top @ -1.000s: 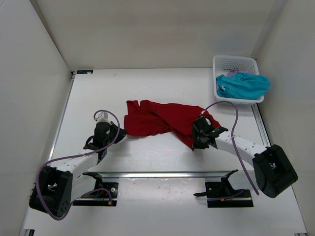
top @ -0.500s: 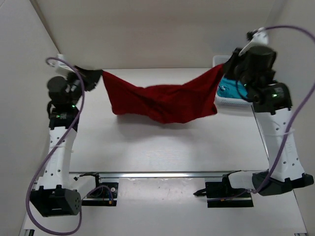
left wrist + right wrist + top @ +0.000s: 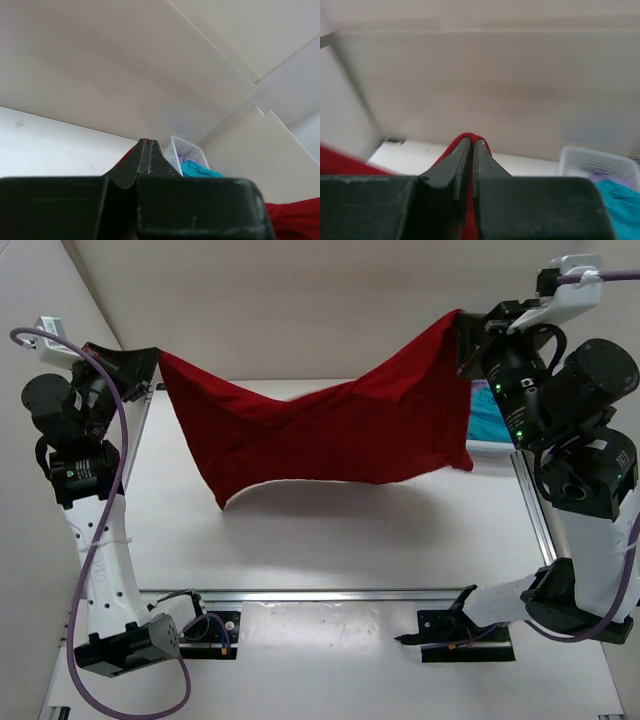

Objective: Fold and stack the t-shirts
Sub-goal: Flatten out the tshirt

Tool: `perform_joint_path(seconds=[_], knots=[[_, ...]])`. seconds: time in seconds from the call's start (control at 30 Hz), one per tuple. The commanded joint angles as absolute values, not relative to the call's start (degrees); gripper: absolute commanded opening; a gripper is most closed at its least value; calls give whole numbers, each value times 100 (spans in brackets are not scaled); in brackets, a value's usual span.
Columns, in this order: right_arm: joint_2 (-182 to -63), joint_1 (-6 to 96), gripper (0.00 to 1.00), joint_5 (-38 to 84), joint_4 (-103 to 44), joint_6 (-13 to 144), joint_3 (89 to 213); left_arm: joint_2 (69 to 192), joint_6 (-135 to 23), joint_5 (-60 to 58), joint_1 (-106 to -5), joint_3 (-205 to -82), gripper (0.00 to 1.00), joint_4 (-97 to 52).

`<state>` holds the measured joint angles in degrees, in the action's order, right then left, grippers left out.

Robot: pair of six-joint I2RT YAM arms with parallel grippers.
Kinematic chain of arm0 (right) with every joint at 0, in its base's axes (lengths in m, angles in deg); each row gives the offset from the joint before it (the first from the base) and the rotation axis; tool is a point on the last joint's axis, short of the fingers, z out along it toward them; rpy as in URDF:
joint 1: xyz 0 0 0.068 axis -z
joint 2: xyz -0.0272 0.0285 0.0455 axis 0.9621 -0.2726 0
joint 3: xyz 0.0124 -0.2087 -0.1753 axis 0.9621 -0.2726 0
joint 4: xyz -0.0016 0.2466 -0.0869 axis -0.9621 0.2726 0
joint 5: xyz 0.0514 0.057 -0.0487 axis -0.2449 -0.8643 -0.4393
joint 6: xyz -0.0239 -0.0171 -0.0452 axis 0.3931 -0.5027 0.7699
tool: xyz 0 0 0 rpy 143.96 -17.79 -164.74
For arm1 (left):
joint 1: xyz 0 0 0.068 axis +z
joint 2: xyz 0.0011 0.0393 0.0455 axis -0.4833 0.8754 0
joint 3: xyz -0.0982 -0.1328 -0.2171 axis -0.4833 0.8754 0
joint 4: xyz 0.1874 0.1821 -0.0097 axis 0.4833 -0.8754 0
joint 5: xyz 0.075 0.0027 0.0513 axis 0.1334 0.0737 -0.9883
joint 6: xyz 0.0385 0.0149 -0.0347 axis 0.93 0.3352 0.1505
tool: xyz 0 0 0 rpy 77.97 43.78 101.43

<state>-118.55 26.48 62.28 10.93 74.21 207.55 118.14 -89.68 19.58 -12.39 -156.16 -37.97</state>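
High above table [image 3: 330, 550]: red t-shirt [image 3: 330, 430] hangs stretched between both arms, sagging mid-span. Left gripper [image 3: 150, 362] clamped shut on one top corner, right gripper [image 3: 463, 332] on the other. Teal t-shirt [image 3: 198, 169] and lilac t-shirt [image 3: 182, 159] sit in basket [image 3: 186, 146], far-right corner

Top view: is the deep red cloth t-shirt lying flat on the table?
No, the deep red t-shirt hangs stretched between the left hand and the right hand.
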Motion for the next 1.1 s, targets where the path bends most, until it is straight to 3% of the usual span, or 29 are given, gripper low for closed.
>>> perform_joint_path(seconds=[0.0, 0.1, 0.17, 0.23, 0.3, 0.43, 0.5, 0.6, 0.8, 1.07], knots=[[-11622, 2707, 0, 6915, 47, 8053, 20569, 11948, -8736, 1888, -1264, -16182, 0, -4056], [-12087, 3224, 0, 6724, 238, 8020, 20382, 12159, -8552, 1398, -1597, -15885, 0, -3968], [-12578, 4800, 0, 4713, 765, 7249, 20358, 12221, -8288, 949, -1940, -15333, 0, -4082], [-12816, 5620, 0, 3634, 558, 6790, 19867, 12309, -8043, 485, -2177, -14824, 0, -4004], [-13516, 6019, 0, 2955, 818, 6744, 20039, 12475, -7910, 159, -2380, -14103, 0, -3864], [-14870, 6424, 1, 2102, 890, 6640, 21232, 13386, -7918, -98, -2565, -13827, 0, -3582], [-15364, 6618, 0, 2012, 644, 6507, 21479, 14065, -7918, -20, -2653, -14247, 0, -3634], [-15954, 6829, 0, 1757, 188, 6217, 21999, 15050, -8041, 271, -2741, -15904, 0, -3967], [-15455, 7101, 0, 1607, -1798, 5471, 22140, 15781, -8339, 559, -2434, -19097, 0, -4610], [-14638, 7251, 0, 1440, -2117, 5347, 21606, 15404, -8499, 614, -1626, -19075, 0, -4056]])
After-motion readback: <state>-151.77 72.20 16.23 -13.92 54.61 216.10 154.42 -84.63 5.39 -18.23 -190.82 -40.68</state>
